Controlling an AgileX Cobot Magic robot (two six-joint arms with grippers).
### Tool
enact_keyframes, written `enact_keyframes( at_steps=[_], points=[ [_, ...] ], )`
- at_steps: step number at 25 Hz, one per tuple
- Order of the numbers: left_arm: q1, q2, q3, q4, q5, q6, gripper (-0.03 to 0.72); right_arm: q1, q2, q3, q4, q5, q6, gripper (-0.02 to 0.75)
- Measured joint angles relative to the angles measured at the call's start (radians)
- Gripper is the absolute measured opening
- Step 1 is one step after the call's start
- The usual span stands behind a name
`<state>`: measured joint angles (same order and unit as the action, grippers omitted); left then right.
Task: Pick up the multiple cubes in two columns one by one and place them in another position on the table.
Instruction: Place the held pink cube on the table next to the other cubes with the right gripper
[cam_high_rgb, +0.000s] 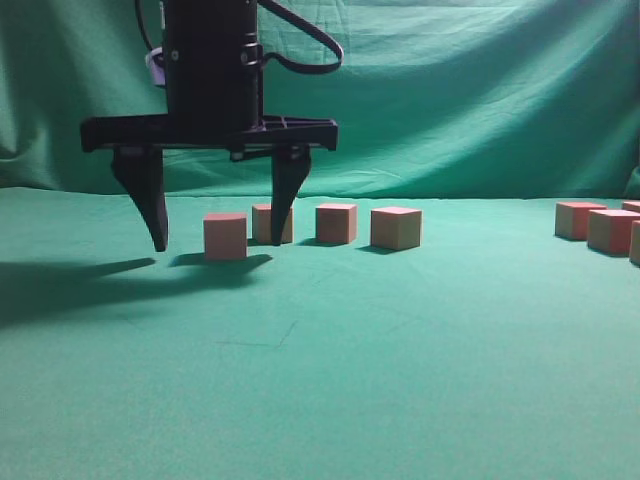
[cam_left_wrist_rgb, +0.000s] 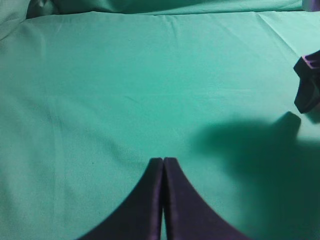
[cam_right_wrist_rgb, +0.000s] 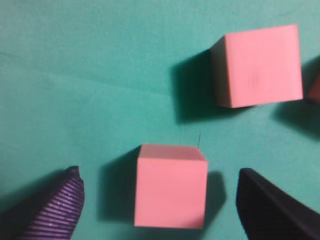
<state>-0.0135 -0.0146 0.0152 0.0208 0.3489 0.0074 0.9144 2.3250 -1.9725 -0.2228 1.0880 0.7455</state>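
Four cubes (cam_high_rgb: 225, 236) are seen in a loose row on the table (cam_high_rgb: 320, 380), with more at the far right edge (cam_high_rgb: 580, 220). One cube (cam_right_wrist_rgb: 171, 186) rests on the cloth between the spread jaws of the right gripper (cam_right_wrist_rgb: 160, 207), untouched by either finger, so a release is judged just made. A straight lift is called for next. The left gripper (cam_left_wrist_rgb: 163, 165) is pressed together, empty.
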Motion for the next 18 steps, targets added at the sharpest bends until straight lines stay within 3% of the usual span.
enact_keyframes(
  at_steps=[10, 13, 18],
  points=[
    [0.0, 0.0, 0.0, 0.0, 0.0, 0.0, 0.0, 0.006, -0.089, -0.114, -0.007, 0.14, -0.256, 0.563],
    [0.0, 0.0, 0.0, 0.0, 0.0, 0.0, 0.0, 0.01, -0.164, -0.118, -0.02, 0.148, -0.3, 0.515],
    [0.0, 0.0, 0.0, 0.0, 0.0, 0.0, 0.0, 0.01, -0.303, -0.092, -0.041, 0.152, -0.382, 0.517]
  ],
)
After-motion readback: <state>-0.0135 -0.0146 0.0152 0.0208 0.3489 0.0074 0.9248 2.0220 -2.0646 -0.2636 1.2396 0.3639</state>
